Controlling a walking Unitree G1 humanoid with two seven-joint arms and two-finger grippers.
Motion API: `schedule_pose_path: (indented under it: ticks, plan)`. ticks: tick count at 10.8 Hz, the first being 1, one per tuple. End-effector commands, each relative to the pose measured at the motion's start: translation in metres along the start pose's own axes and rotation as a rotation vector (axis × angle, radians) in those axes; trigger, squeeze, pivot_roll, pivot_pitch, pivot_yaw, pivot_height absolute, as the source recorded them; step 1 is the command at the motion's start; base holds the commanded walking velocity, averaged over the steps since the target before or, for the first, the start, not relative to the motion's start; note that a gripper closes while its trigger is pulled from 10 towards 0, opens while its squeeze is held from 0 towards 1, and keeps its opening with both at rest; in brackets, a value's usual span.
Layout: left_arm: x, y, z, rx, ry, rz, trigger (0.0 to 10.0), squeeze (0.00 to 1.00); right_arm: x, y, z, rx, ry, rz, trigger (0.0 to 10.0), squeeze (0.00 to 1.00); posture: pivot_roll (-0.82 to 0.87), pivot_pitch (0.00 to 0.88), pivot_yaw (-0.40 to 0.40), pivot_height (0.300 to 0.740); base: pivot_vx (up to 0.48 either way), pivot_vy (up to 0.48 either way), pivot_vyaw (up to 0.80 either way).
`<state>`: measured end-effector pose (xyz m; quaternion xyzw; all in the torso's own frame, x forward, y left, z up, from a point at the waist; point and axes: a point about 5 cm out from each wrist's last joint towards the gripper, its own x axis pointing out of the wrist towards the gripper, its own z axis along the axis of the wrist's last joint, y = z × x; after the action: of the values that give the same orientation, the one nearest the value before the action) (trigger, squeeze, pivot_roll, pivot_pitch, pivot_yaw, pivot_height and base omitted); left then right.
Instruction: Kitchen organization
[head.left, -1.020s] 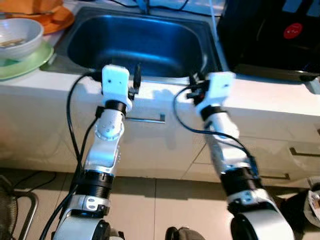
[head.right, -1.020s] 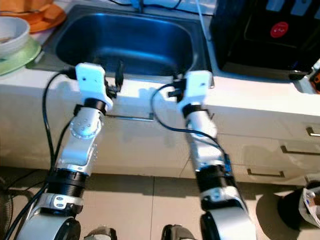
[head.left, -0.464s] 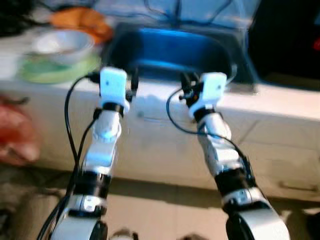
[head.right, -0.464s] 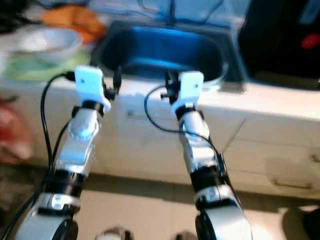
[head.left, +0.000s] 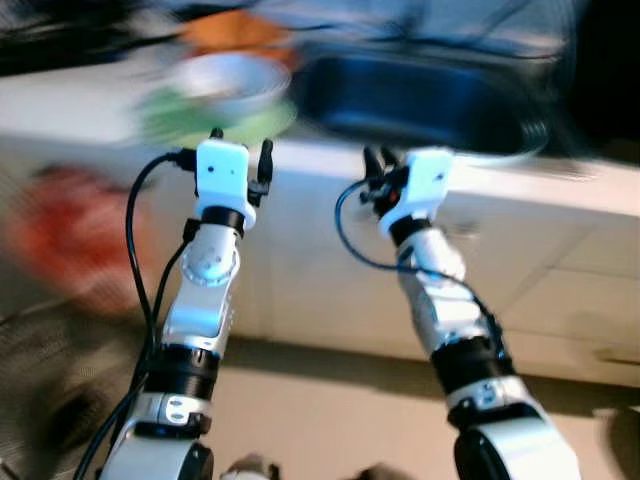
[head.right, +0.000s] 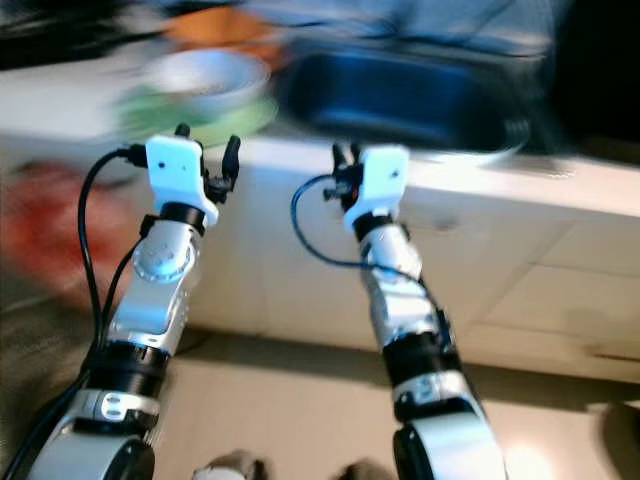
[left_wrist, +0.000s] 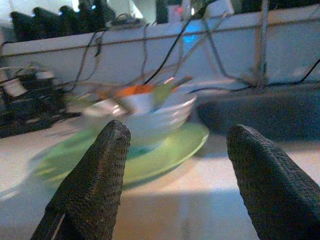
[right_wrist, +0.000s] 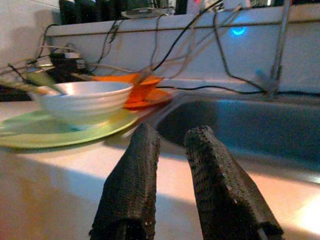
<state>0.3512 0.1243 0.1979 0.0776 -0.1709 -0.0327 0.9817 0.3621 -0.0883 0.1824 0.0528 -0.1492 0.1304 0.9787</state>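
Observation:
A white bowl (head.left: 232, 80) with utensils in it sits on a green plate (head.left: 175, 120) on the white counter, left of the steel sink (head.left: 420, 100). My left gripper (head.left: 240, 142) is raised at the counter's front edge, just short of the plate, open with nothing between its fingers (left_wrist: 95, 175). The bowl (left_wrist: 145, 112) and plate (left_wrist: 165, 150) lie straight ahead of it. My right gripper (head.left: 375, 155) is held up at the sink's front left corner, its fingers (right_wrist: 135, 185) close together and empty. The picture is blurred.
An orange plate (right_wrist: 145, 95) stands behind the bowl near the back wall, among cables. White cabinet fronts (head.left: 560, 270) run below the counter. A blurred red thing (head.left: 70, 230) is low at the left. Tiled floor (head.left: 330, 420) lies underfoot.
The whole picture has swung, so the sink has slid right and the bowl and plate have come towards the middle. Both arms keep the same raised pose.

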Motion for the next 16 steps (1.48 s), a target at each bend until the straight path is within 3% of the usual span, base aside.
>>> schedule_pose_path:
  ticks: [1, 13, 16]
  plan:
    - [-0.0006, -0.0112, -0.0002, 0.001, 0.008, -0.034, 10.0, 0.00, -0.0035, -0.0098, -0.0023, -0.001, 0.011, -0.030, 10.0, 0.00, 0.06, 0.106, -0.049, 0.740, 0.000, 0.000, 0.00]
    - [-0.0018, -0.0055, 0.0057, -0.023, -0.026, 0.000, 10.0, 0.00, -0.0038, -0.0093, -0.0045, 0.004, 0.025, -0.017, 10.0, 0.00, 0.07, 0.115, -0.057, 0.740, 0.000, 0.000, 0.00]
    - [-0.0013, -0.0053, 0.0064, -0.022, -0.031, 0.000, 10.0, 0.00, -0.0035, -0.0098, -0.0039, -0.002, 0.022, -0.022, 10.0, 0.00, 0.07, 0.112, -0.058, 0.740, 0.270, 0.000, -0.23]
